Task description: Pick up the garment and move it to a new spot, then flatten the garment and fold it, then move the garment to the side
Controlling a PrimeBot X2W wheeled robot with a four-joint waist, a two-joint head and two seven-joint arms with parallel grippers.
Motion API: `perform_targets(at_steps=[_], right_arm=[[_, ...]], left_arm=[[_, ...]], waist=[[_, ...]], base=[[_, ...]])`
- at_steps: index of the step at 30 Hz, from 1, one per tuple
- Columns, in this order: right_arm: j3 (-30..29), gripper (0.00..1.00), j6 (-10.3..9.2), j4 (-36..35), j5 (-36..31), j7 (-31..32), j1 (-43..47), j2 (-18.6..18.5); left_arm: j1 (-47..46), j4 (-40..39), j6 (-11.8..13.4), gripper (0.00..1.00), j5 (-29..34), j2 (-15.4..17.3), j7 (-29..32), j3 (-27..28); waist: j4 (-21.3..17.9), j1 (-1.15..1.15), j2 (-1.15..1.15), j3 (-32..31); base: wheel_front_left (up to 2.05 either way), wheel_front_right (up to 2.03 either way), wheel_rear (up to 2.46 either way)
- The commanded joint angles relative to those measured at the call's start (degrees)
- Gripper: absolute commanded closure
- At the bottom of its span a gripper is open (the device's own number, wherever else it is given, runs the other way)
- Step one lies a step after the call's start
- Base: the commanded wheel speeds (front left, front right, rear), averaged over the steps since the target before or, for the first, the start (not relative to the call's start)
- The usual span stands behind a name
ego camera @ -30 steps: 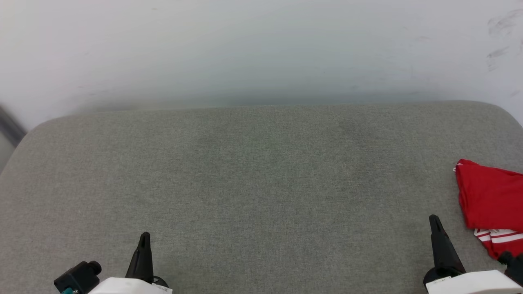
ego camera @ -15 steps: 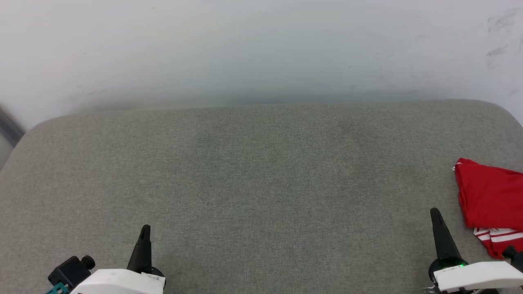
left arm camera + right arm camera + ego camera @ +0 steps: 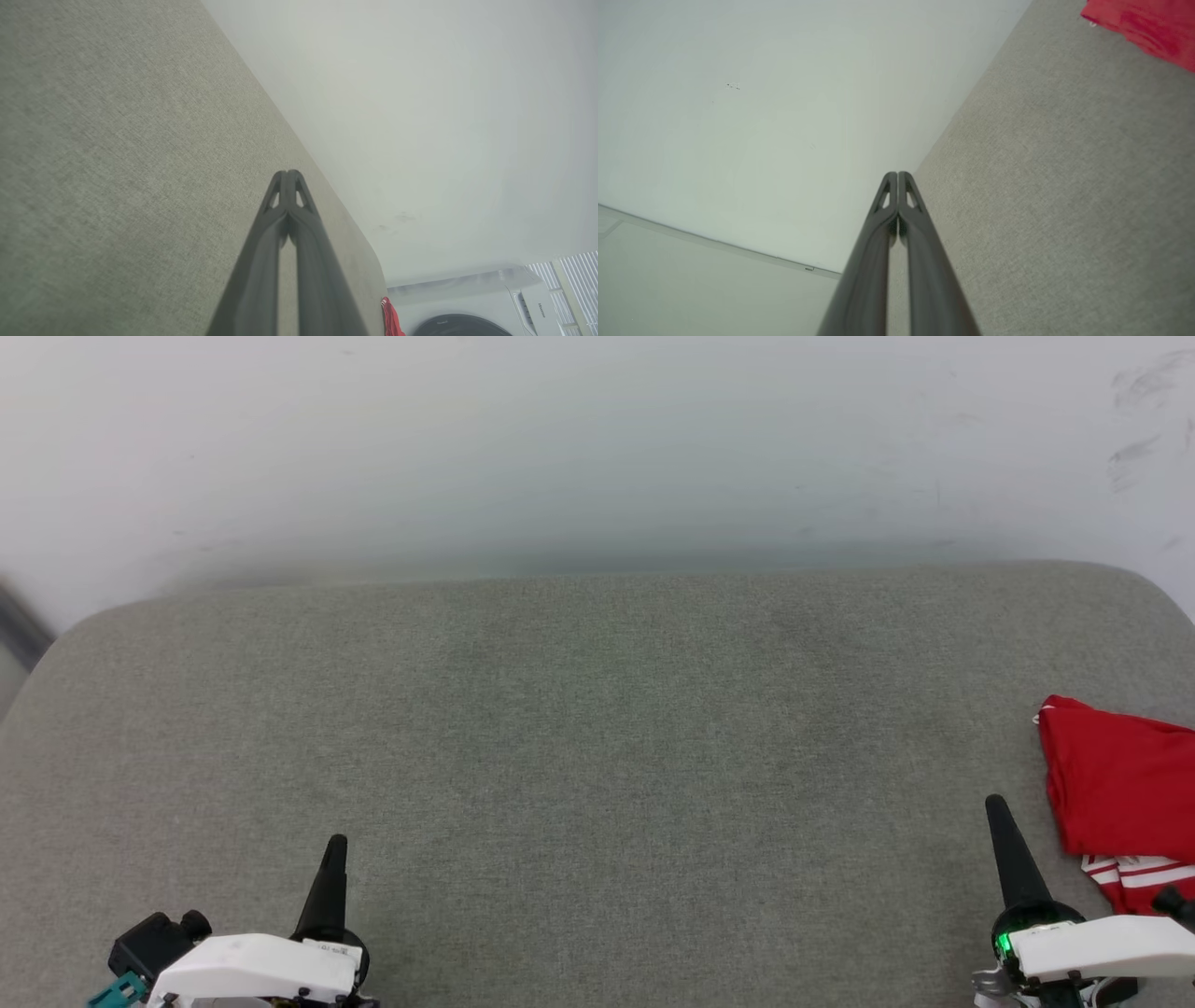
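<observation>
The left gripper and right gripper have long black fingers tapering to points, with triangular cut-outs near the tips. The left casing and right casing are glossy white. A green light glows on the right; a black block and teal plug sit by the left.

Red jersey-style fabric garment: folded over into compact bundle, lightly creased, plain red side up. Lies at far right of grey woven-fabric surface, partly cut off by picture edge. White-and-red striped trim shows at near edge; small white bit at far-left corner.
</observation>
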Motion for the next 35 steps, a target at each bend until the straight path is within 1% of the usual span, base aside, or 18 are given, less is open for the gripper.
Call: perform_targets(at_steps=[1,35], right_arm=[[-0.27,1.0,0.0,-0.07,1.64,0.51,-1.25,-0.42],[-1.81,1.0,-0.01,2.39,17.78,5.03,-4.58,-0.13]], left_arm=[[-1.34,-0.18,-0.49,1.0,-1.67,0.36,0.38,0.33],[-5.37,3.1,-3.09,1.0,-19.47,0.08,5.02,2.35]], waist=[[-0.02,0.0,0.0,0.02],[-0.34,0.0,0.0,0.4]], base=[[0.0,0.0,0.0],[0.0,0.0,0.0]])
